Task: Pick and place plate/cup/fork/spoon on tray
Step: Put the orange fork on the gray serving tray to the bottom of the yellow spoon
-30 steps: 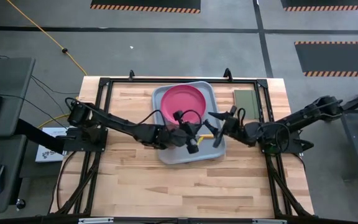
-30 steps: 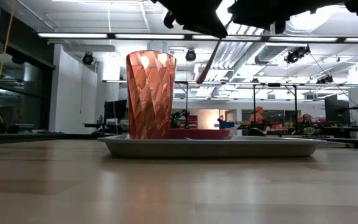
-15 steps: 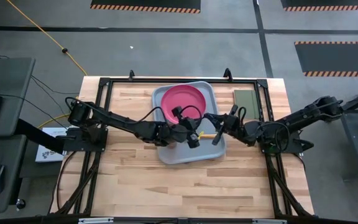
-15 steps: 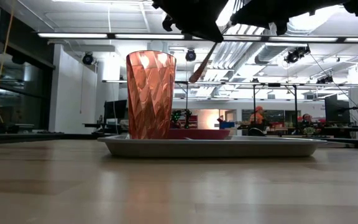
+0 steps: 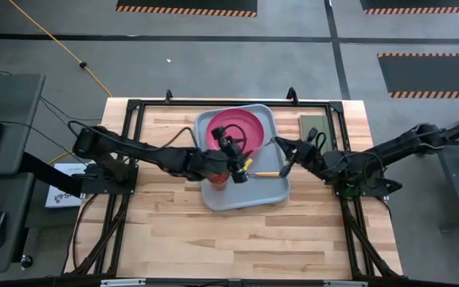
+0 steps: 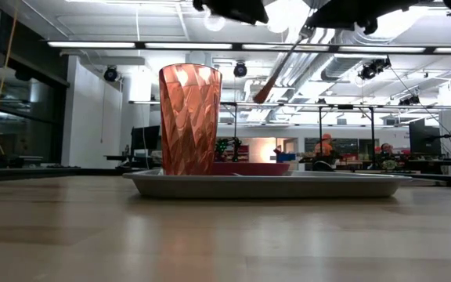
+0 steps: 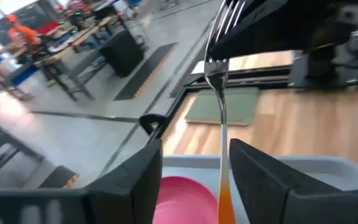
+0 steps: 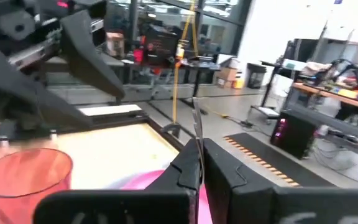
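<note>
Wooden table carries the tray, already holding the plate and the cup. Left gripper has let go of the fork above the tray, jaws part-open. Right gripper grips the fork's tines. Fork placement remains; spoon on the tray.
</note>
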